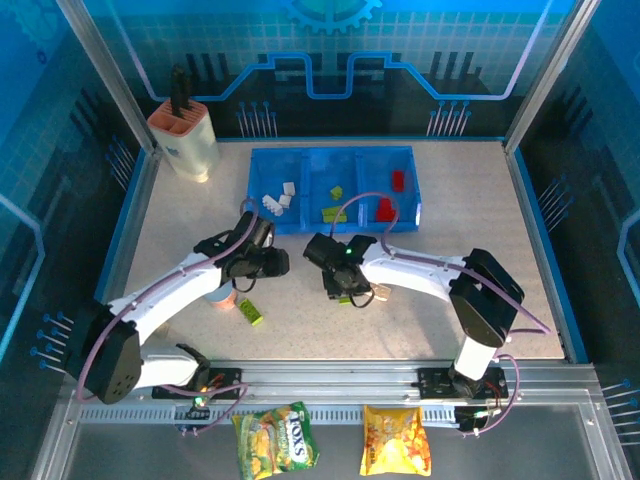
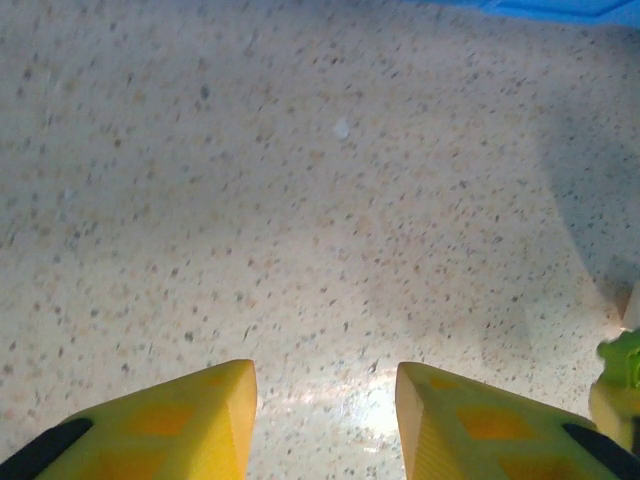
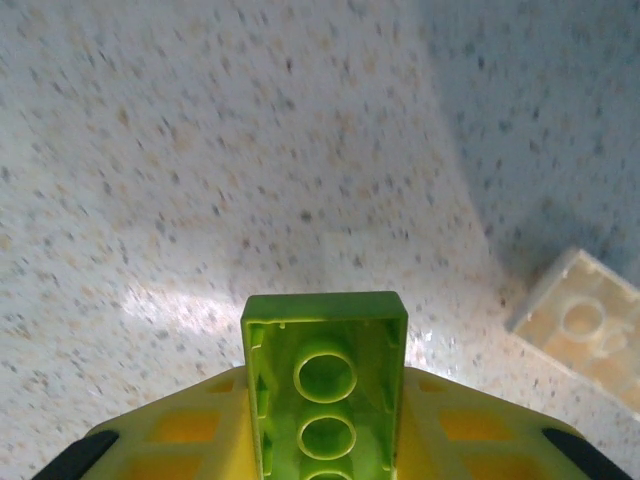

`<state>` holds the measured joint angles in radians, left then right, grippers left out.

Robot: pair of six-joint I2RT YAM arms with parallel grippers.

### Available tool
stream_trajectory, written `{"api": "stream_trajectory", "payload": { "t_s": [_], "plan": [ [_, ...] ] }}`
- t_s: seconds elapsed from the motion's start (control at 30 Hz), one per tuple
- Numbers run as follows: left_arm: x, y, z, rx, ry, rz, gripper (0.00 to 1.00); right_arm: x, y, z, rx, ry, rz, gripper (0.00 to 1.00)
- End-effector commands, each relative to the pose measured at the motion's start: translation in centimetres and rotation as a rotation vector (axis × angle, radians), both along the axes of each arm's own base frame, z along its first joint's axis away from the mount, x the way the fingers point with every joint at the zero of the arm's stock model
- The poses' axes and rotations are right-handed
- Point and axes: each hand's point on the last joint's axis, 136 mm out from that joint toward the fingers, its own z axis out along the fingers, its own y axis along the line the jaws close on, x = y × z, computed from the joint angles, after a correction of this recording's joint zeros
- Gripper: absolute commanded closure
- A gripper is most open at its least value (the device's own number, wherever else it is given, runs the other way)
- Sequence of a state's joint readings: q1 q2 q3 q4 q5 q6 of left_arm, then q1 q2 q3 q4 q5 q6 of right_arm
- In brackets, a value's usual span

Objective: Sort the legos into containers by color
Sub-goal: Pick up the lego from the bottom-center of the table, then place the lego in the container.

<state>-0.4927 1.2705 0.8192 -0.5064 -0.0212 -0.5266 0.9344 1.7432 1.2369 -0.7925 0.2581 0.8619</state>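
Firstly, from above, the blue tray lies at 12 o'clock on the table. White bricks are in its left compartment, green ones in the middle and red ones in the right. The left gripper and the right gripper hang at 6 o'clock from the tray, near each other. A loose green brick lies at 7 o'clock from the left gripper.

Next, the left wrist view. The left gripper has its yellow fingers apart, with bare table between them, so it holds nothing. The tray edge is at 1 o'clock.

Lastly, the right wrist view. The right gripper is clamped on a held green brick, whose hollow underside faces the camera. A cream brick lies on the table at 4 o'clock, apart from it.
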Motion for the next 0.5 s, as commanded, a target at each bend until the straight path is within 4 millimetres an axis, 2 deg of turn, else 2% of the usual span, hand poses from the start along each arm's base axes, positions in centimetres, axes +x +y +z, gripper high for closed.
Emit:
{"api": "stream_trajectory", "payload": {
  "t_s": [0.0, 0.27, 0.47],
  "plan": [
    [-1.9, 1.0, -0.4, -0.005, 0.043, 0.05, 0.57, 2.1, 0.0, 0.8, -0.019, -0.025, 0.034, 0.66],
    [-5.3, 3.2, -1.7, 0.016, 0.121, 0.132, 0.55, 7.1, 1.4, 2.5, 0.033, -0.068, 0.061, 0.66],
    [-7.7, 3.6, -2.9, 0.041, 0.196, 0.154, 0.52, 11.3, 2.0, 3.8, 0.053, -0.116, 0.076, 0.67]
  ]
}}
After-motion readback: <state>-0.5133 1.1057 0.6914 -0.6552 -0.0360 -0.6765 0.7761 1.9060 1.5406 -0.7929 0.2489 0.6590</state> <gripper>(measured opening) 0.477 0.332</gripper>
